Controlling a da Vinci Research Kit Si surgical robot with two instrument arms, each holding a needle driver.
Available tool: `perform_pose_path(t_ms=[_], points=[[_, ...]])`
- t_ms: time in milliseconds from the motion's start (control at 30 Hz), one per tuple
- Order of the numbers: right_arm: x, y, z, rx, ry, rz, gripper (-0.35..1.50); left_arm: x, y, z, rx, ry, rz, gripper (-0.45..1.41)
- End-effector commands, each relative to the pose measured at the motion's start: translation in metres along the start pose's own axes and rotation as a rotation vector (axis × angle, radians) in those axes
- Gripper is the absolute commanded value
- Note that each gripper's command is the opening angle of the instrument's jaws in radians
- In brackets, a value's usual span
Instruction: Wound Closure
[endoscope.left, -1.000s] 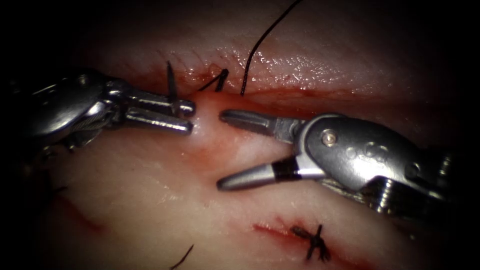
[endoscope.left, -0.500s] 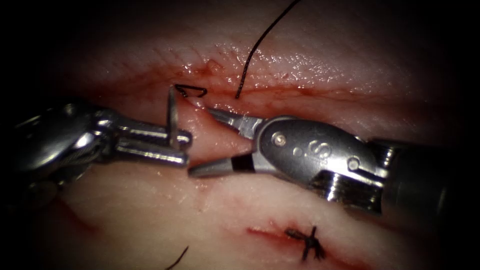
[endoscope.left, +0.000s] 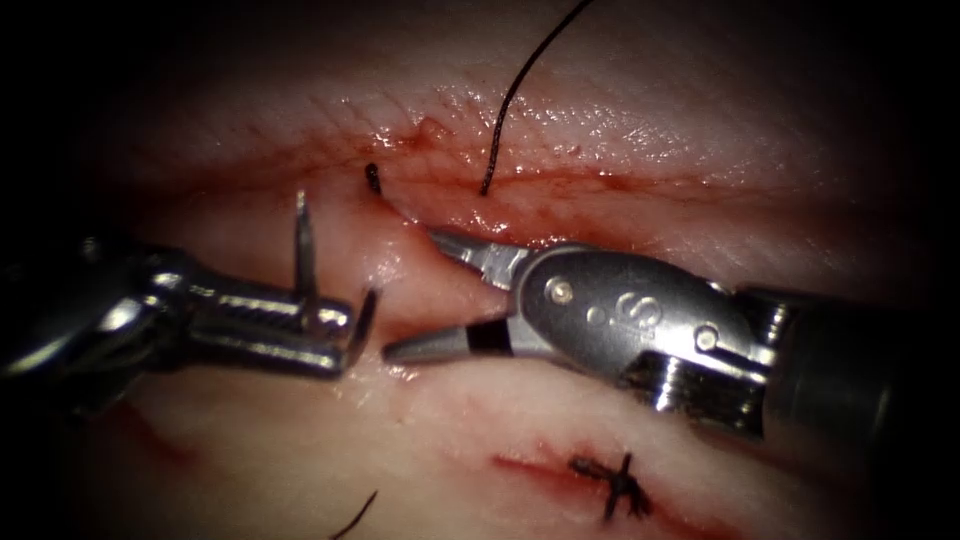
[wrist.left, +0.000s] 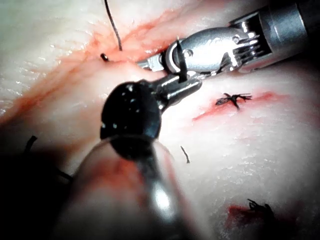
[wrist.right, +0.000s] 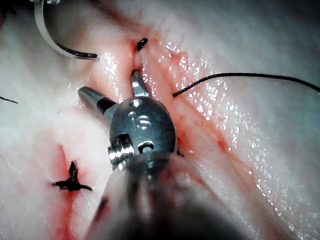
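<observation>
The left tool has its fingers clamped on the needle near mid-curve; the needle stands clear of the tissue, one end rising above the fingers and the other curving up just beyond their tips, left of the cut. In the right wrist view the needle reads as a free arc. The right tool has its fingers apart and holds nothing; they straddle a raised fold of tissue at the cut's lower edge, one finger against the cut, the other lower. Just above the fold a short dark bit of thread shows at a hole in the tissue, and a long strand runs up from the cut's line and away. As a judgement, the closure is partly done: one finished knot sits on a lower red line, a second knot shows in the left wrist view, while the main cut lies open and unsutured along its visible length. Count: two tools, one needle, one long strand, two knots, a few loose cut ends.
</observation>
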Motion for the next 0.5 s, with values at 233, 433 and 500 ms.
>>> perform_pose_path(t_ms=[233,433,500], points=[[0.001,0.0014,-0.0014,-0.022,-0.001,0.009,0.9,-0.0001,0.0019,-0.0006,-0.017,0.037,0.001,-0.45],[0.0014,0.002,-0.002,-0.043,0.001,0.014,1.08,0.0,0.0044,-0.0007,-0.025,0.063,0.015,-0.45],[0.0019,0.0022,-0.0023,-0.051,0.012,0.022,1.11,0.0001,0.0051,-0.0008,-0.033,0.077,0.028,-0.45]])
